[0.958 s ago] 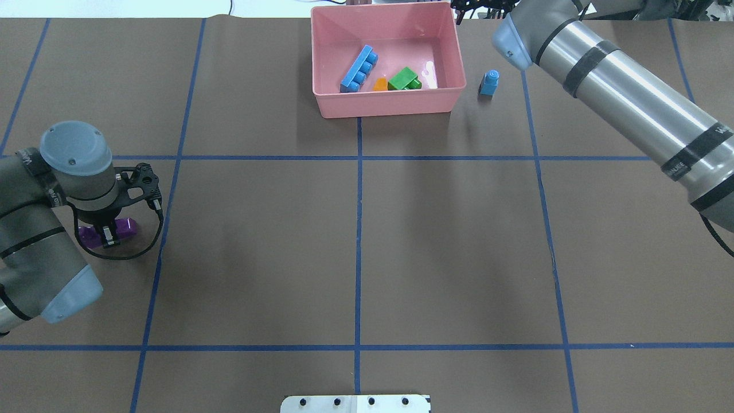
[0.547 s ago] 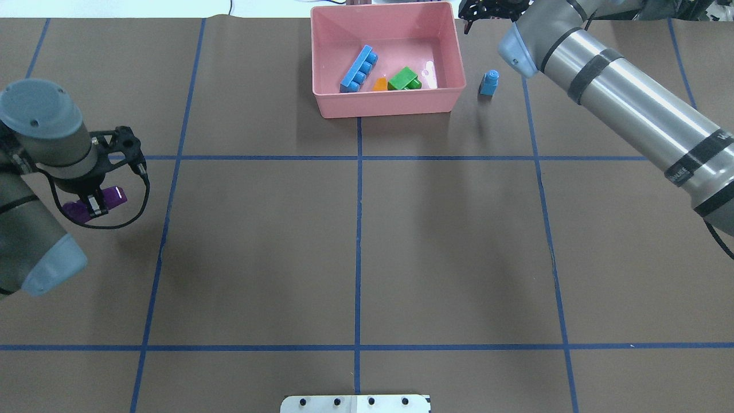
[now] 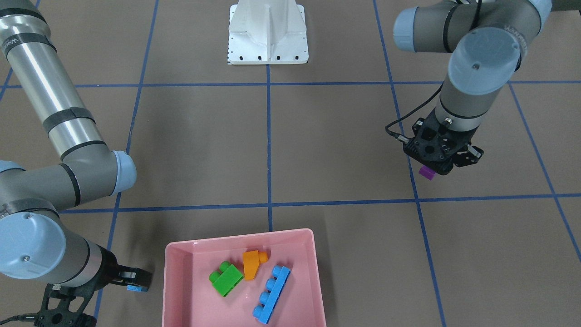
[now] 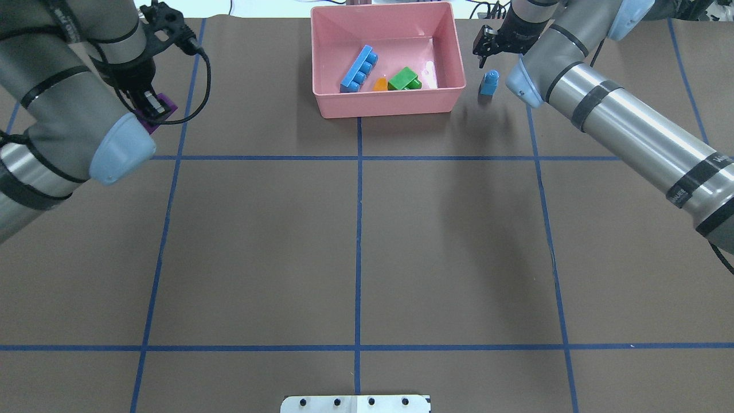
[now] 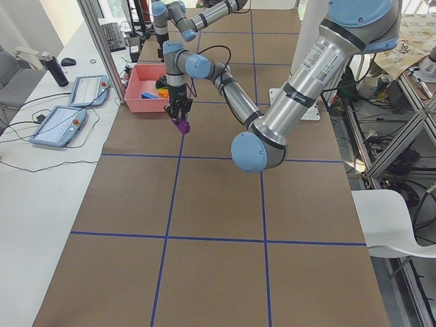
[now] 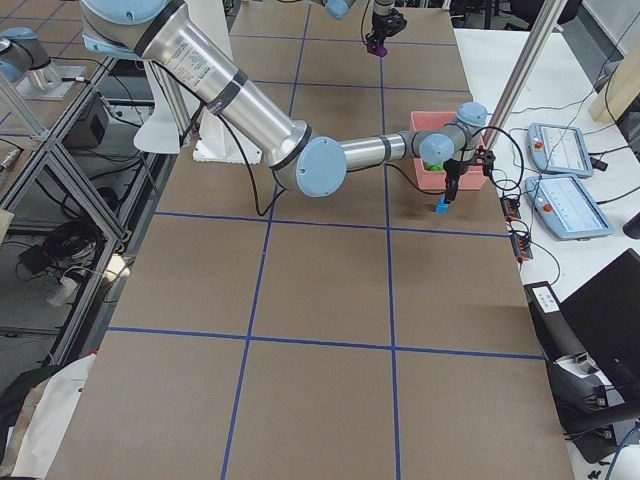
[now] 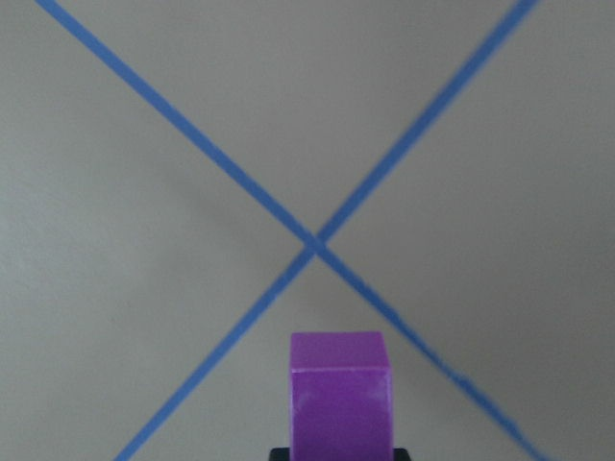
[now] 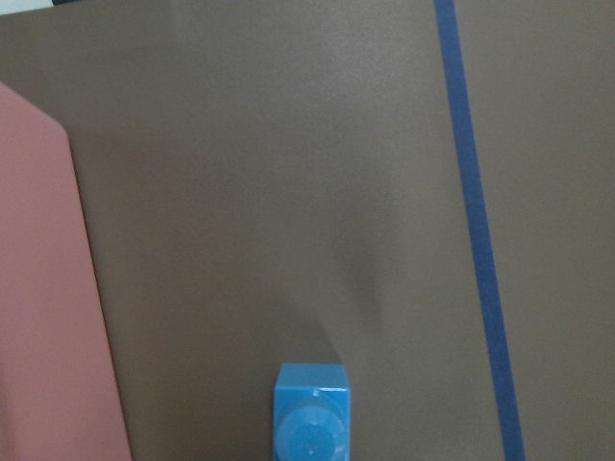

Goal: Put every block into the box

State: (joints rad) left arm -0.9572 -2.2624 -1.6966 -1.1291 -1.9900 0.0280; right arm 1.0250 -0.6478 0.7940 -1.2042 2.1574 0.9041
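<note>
From where I'm standing, the left end effector [image 4: 151,105] is holding the purple block [image 4: 161,110] pinched between its fingers, clear of the brown counter [image 4: 258,241] and well off to the left of the pink box [image 4: 390,106]. Inside the box, three blocks are already lying on the floor: the long light-blue block [image 4: 358,69], the orange block [image 4: 380,85] and the green block [image 4: 404,79] beside it.

The small blue block [image 4: 489,83] is standing upright on the counter just beside the box's right wall, outside it. The right end effector [image 4: 484,47] is hanging close above and slightly behind that block; I cannot tell how wide its fingers are standing, but it is not gripping anything that I can see.

So I'd judge two steps are in hand at once: the purple block is partway to the box, and the small blue one is being lined up for a pick. Next, the left arm needs to travel across to a spot over the box's opening and let go. The right one needs to drop squarely over the little block, minding the box wall close by.
</note>
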